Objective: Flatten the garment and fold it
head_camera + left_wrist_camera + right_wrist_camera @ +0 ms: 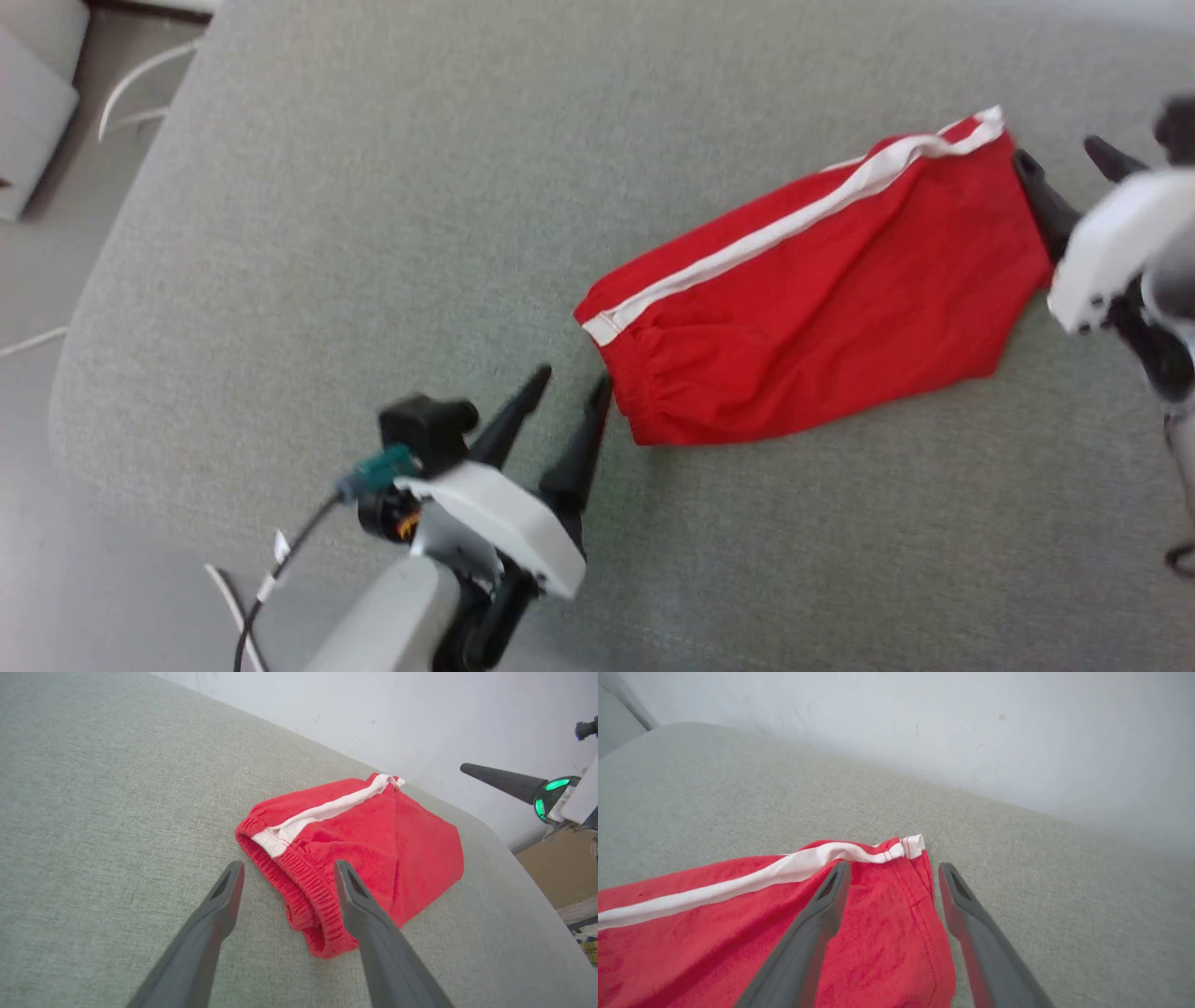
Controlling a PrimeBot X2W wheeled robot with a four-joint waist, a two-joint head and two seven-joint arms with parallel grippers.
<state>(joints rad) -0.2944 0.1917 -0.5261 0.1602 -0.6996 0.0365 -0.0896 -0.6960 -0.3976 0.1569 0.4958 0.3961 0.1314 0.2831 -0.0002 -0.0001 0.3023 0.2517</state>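
Red garment (822,299) lies on grey surface (373,233), long axis 8 to 2 o'clock. Left gripper (574,376) sits just beside waistband (635,392), right gripper (1057,151) at hem (1018,224) — both sets of fingers apart, nothing held.

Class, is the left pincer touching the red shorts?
No. In the left wrist view, one finger of the left pincer overlaps the waistband of the red shorts; it only hovers.
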